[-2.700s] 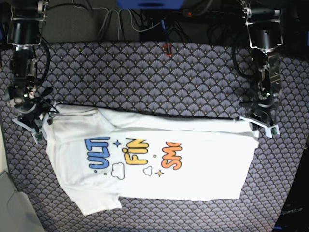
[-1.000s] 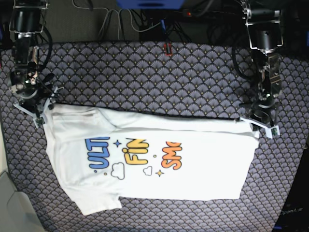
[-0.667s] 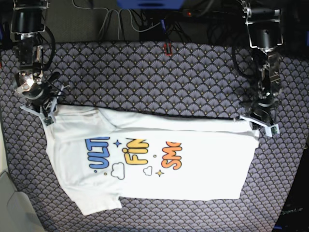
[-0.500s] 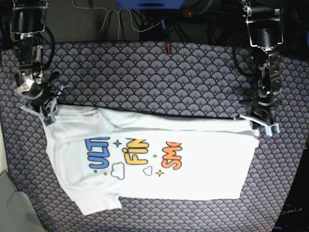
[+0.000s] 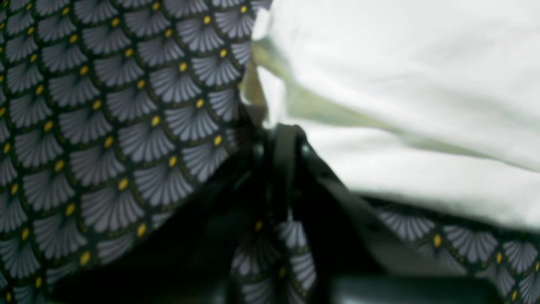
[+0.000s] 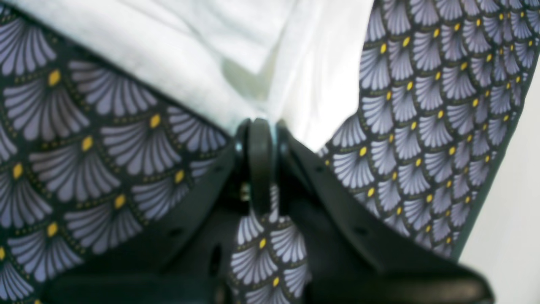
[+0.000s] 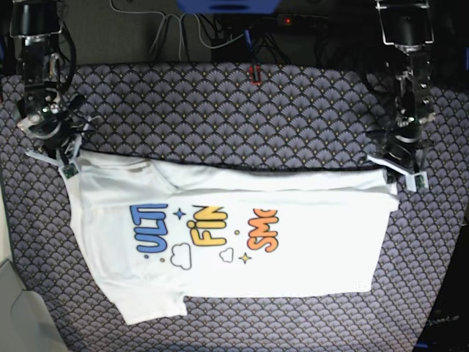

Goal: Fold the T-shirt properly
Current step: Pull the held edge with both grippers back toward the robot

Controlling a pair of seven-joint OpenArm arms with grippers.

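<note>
The white T-shirt (image 7: 293, 257) lies print up on the patterned cloth, with blue "ULT", yellow "FIN" and orange "SMO" letters showing. Its far edge is folded over in a narrow band. My left gripper (image 7: 396, 170) is at the shirt's far right corner and is shut on the fabric; the left wrist view shows the closed tips (image 5: 279, 131) pinching white cloth (image 5: 400, 63). My right gripper (image 7: 64, 160) is at the far left corner, shut on the shirt (image 6: 190, 50), with closed tips (image 6: 259, 126).
A scallop-patterned cloth (image 7: 242, 117) covers the table. Cables, a small red object (image 7: 254, 73) and a blue item (image 7: 231, 6) lie along the far edge. The cloth's edge and a white surface (image 6: 506, 190) show in the right wrist view.
Both grippers have moved toward the far edge with the shirt corners in them. The shirt's far edge and print have shifted a little that way, and the edge is stretched straighter.
</note>
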